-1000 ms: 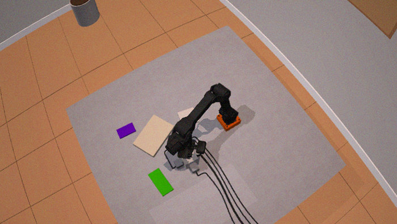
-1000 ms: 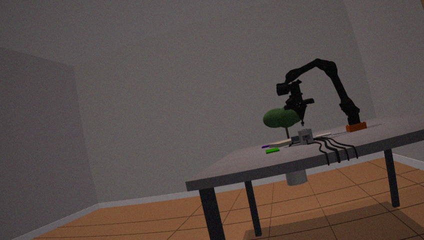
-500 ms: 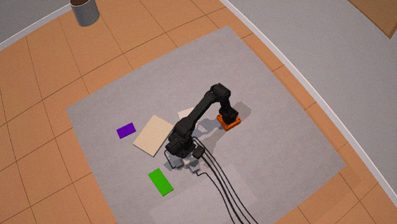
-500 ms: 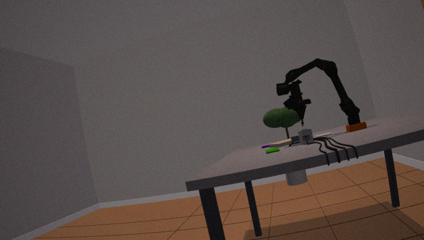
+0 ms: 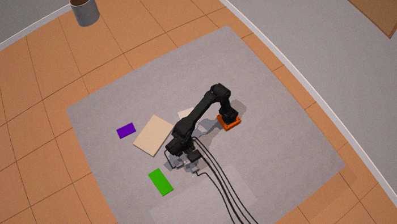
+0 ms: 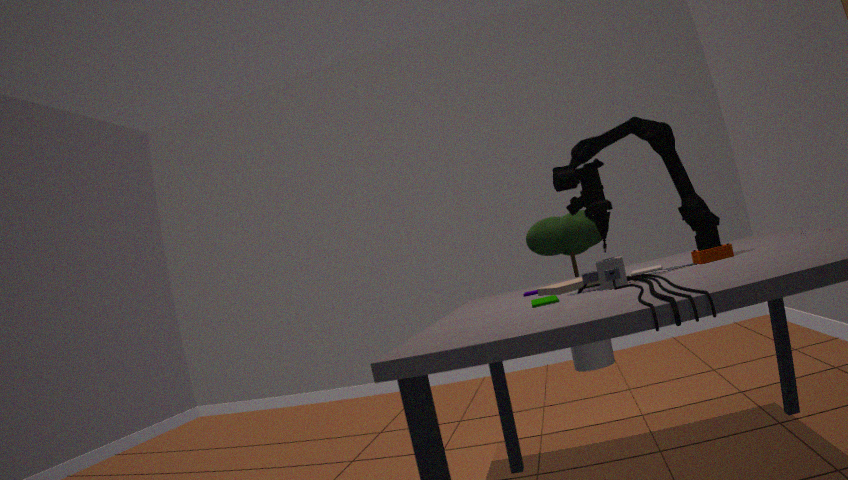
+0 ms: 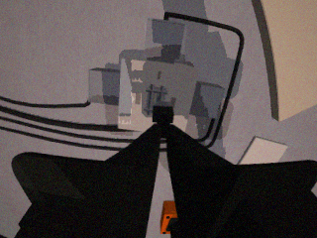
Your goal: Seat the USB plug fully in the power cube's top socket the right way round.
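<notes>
- Gripper is hanging above the power cube, fingers pointing straight down, with a gap of air between tip and cube in the exterior view.
- Fingers are pinched nearly shut on a small dark block at their tips, which I am reading as the USB plug; it is lifted out of the top socket and is not touching the cube.
- In the wrist view the plug is sitting over the pale grey cube body, roughly centred. The socket opening itself is too blurred to pick out.
- Judgement: the step in hand is re-seating. Whether the plug is already turned the right way round cannot be told.
- To do it well: be squaring the plug's long side to the slot before lowering, then be descending straight and slowly, with no sideways drag.
- Cables are trailing off the surface edge; the cube may shift if pushed off-axis.
- Green card and beige board are lying near the cube, apart from it.
</notes>
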Available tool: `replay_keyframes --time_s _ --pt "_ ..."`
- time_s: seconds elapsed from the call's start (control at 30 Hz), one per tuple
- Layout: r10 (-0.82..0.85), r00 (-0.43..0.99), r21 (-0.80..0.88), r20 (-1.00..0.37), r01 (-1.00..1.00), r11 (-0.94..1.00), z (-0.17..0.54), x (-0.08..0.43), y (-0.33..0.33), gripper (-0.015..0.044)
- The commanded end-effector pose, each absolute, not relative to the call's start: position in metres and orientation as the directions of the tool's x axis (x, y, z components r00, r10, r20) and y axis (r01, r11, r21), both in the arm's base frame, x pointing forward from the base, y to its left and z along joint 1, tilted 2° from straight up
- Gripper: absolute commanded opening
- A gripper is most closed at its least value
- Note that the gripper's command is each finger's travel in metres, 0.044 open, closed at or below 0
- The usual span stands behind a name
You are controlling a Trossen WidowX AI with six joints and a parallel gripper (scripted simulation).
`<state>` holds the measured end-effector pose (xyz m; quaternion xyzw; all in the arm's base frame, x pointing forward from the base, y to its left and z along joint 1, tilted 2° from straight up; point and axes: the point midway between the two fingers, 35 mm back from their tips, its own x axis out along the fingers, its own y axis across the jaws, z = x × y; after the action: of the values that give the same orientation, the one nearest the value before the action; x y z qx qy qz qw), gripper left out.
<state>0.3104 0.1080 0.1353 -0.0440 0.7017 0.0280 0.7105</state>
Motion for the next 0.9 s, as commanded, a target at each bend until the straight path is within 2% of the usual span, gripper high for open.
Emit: replay_keyframes --time_s 0.0,0.43,0.87 --pt "-0.022 0.013 -0.022 -1.000 -0.011 1.000 0.1351 0.3102 0.1079 0.0000" --pt "-0.022 0.013 -0.017 -1.000 0.324 0.946 0.1351 0.3102 0.1079 0.0000" --pt "-0.022 0.013 -0.010 -1.000 0.621 0.784 0.1351 0.3102 0.1079 0.0000"
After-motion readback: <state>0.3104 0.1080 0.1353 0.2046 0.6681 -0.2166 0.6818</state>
